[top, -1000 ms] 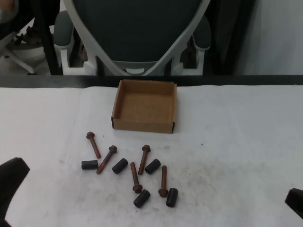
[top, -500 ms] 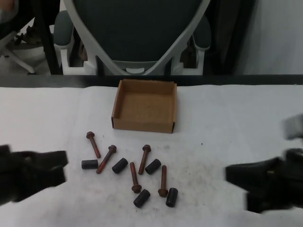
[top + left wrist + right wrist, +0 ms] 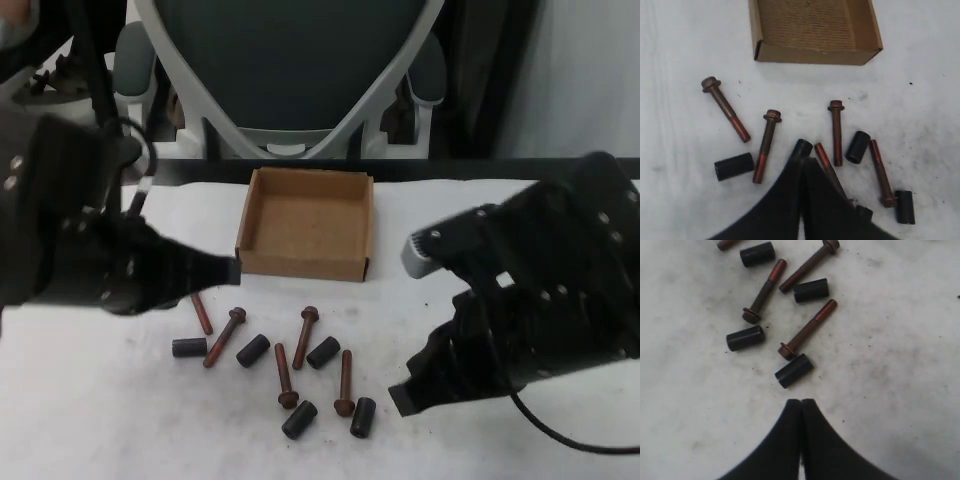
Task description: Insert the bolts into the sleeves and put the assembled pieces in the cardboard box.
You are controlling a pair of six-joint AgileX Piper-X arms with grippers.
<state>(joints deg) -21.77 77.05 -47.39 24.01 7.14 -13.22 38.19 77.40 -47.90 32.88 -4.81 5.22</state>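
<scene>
White stained cloth (image 3: 520, 230) under everything. My left gripper (image 3: 802, 159) and right gripper (image 3: 801, 402) are both pinched closed and empty, above loose rusty bolts (image 3: 836, 131) and black sleeves (image 3: 734, 166). Beyond those, the cardboard box (image 3: 815, 54), then a grey chair (image 3: 290, 60).

Loose bolts (image 3: 305, 338), sleeves (image 3: 253, 350) by cardboard box (image 3: 300, 264); L end effector (image 3: 228, 268), R end effector (image 3: 402, 398) flanking.

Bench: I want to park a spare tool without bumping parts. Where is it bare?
Bare: the strip between the sleeves and the bench's near edge, and right of the cardboard box. Crowded: the bolts and sleeves in front of the box.
</scene>
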